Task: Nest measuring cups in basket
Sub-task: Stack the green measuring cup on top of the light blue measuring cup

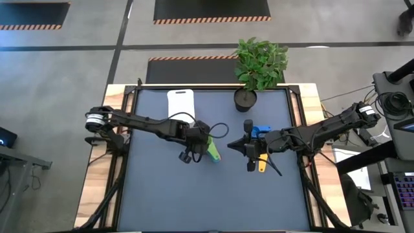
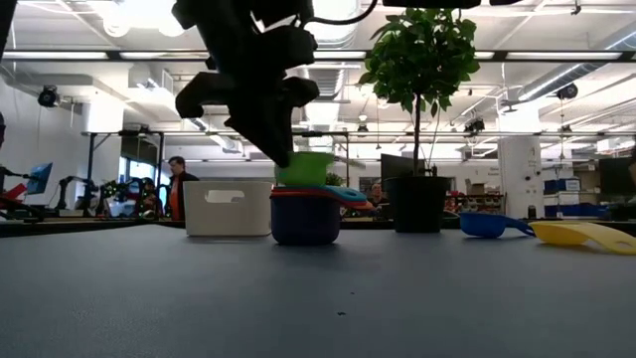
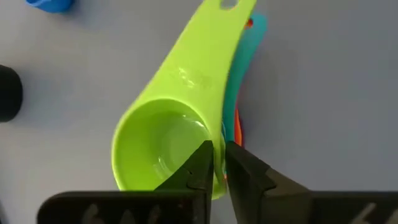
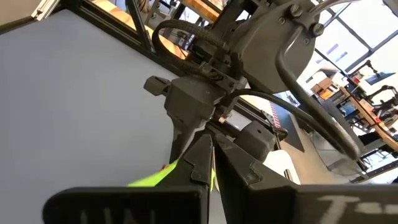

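My left gripper [image 3: 217, 152] is shut on the green measuring cup [image 3: 180, 99] near the table's middle. The green cup sits atop a stack of cups [image 2: 305, 221]: a dark purple bowl with red and teal rims. Teal [image 3: 252, 43] and orange [image 3: 238, 127] handles show under the green one. Whether the green cup rests in the stack I cannot tell. The blue cup [image 1: 260, 131] and yellow cup [image 1: 262, 163] lie on the table by my right gripper [image 1: 231, 147], which is shut and empty. The white basket [image 1: 180, 103] stands at the far edge. My left gripper holds the green cup by the bowl's rim [image 3: 214, 177], to one side of the handle. One finger [image 3: 198, 167] is inside the bowl and the other [image 3: 249, 174] outside it. The fingers come from above, pointing down. The cup is upright, its bottom at the stack's top.
A black plant pot [image 1: 246, 98] with a leafy plant stands at the far edge, right of the basket. Open dark mat lies toward the near edge. People and equipment show in the room behind the table.
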`<state>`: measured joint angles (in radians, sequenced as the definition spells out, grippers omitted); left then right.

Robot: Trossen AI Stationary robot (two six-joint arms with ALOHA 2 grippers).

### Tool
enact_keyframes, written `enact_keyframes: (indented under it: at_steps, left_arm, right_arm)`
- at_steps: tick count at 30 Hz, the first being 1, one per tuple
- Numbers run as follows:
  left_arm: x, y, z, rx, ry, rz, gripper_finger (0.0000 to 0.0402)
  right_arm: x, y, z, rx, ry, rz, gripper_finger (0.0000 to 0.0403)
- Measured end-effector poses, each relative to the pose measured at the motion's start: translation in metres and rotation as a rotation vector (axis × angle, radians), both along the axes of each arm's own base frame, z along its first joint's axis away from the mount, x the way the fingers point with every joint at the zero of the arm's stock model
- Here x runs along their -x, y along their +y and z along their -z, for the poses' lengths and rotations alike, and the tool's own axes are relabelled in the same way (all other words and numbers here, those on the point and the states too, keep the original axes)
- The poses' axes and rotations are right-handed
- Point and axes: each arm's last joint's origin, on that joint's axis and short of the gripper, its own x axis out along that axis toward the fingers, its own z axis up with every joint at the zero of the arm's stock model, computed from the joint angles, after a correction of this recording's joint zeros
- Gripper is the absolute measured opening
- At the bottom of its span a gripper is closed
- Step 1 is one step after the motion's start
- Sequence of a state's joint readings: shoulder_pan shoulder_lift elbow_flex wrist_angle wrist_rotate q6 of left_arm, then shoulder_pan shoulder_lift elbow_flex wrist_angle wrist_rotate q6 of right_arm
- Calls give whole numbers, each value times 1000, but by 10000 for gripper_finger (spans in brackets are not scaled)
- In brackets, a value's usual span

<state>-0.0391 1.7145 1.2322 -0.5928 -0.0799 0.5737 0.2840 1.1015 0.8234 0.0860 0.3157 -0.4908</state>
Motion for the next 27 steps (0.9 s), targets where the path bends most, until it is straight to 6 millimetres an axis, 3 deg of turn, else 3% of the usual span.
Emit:
enact_keyframes:
  at_steps: [17,22,27]
  left_arm:
    - [2,-4,-8,19,-29,-43,57]
    - [20,-22,-23,21,-77,-94,39]
    - [47,-45,-18,-18,-190,-136,12]
  right_arm:
    - [1,0,3,-29,26,12,9]
    - [1,-6,7,-86,70,57,9]
    - [-4,-13,15,-157,107,114,9]
